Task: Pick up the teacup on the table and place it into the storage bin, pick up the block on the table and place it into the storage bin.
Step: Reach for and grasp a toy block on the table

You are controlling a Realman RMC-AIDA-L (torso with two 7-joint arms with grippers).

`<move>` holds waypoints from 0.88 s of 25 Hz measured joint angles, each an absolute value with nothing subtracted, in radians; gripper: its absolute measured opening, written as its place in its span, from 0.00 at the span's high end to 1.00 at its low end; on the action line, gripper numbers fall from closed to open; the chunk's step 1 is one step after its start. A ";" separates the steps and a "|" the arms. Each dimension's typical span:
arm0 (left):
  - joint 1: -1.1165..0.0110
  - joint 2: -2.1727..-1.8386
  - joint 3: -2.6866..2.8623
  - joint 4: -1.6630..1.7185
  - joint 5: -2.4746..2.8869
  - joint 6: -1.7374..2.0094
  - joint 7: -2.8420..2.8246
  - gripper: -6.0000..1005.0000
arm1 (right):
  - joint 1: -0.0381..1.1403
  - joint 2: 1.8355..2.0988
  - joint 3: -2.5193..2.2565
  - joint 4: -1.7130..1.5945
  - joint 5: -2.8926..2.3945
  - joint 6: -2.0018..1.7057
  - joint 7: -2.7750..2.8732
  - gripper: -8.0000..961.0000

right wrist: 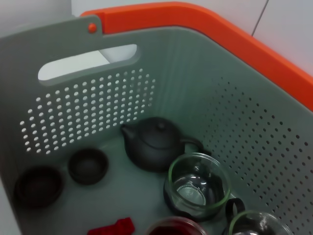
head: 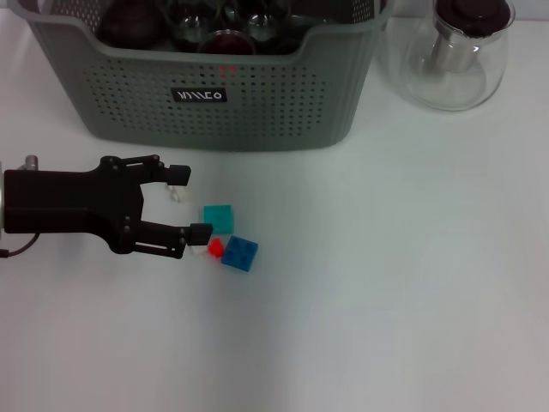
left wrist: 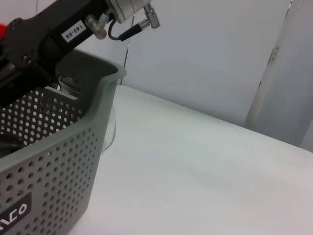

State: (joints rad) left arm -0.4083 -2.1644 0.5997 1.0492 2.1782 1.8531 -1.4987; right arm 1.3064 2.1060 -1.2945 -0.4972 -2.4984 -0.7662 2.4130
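— Blocks first: where do they lie from your pincer?

— Just past my fingertips. My left gripper (head: 189, 204) hovers well above the white table (head: 386, 326), pointing toward my right, its jaws spread wide and grasping nothing. One small white block (head: 177, 194) sits right by the farther fingertip (head: 178, 173), and another white block (head: 199, 250) is by the nearer one. Beyond those comes the teal block (head: 218, 218), almost on my jaw line, then a little red block (head: 215, 248) and the blue studded block (head: 239, 253) touching it, slightly to the near side.

— Which one does the next move turn on?

— My guess is the teal one. It lies straight ahead of the open gap, so a move forward and down should bring it between the fingers. It looks square, so I see no long axis to line up with. The cluster is tight, though; the nearer finger could nudge the red or white piece.

— And the storage bin?

— The storage bin (head: 257, 103) stands on the far side of my left gripper, well beyond the blocks, its labelled wall facing me. Inside it my right wrist camera shows a dark teapot (right wrist: 155, 143), two dark teacups (right wrist: 88, 165) and glass cups (right wrist: 197, 186), so the teacup part looks done. A clear glass jug (head: 450, 56) stands just beside the bin, further right.

— Your right gripper?

— Not visible to me; its camera looks down into the bin, so that arm appears to hang over it. My left one is plainly nearer the blocks.
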 joint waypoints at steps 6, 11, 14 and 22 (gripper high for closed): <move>-0.408 -2.164 0.595 1.050 2.178 1.858 -1.499 0.06 | 1.275 2.106 -1.298 -0.595 -2.468 -0.800 2.408 0.41; -0.409 -2.161 0.592 1.055 2.178 1.872 -1.502 0.06 | 1.117 2.098 -1.290 -0.939 -2.324 -0.960 2.389 0.28; -0.409 -2.158 0.591 1.057 2.178 1.882 -1.502 0.06 | 0.994 2.097 -1.272 -1.151 -2.189 -1.075 2.348 0.22; -0.418 -2.155 0.602 1.122 2.219 1.919 -1.511 0.06 | 0.739 2.093 -1.184 -1.345 -1.857 -1.462 2.191 0.19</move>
State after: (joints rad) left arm -0.4182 -2.1555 0.6022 1.1219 2.2194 1.9188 -1.5110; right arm 0.7389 2.0929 -1.1840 -1.3450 -1.8573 -1.4616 2.1910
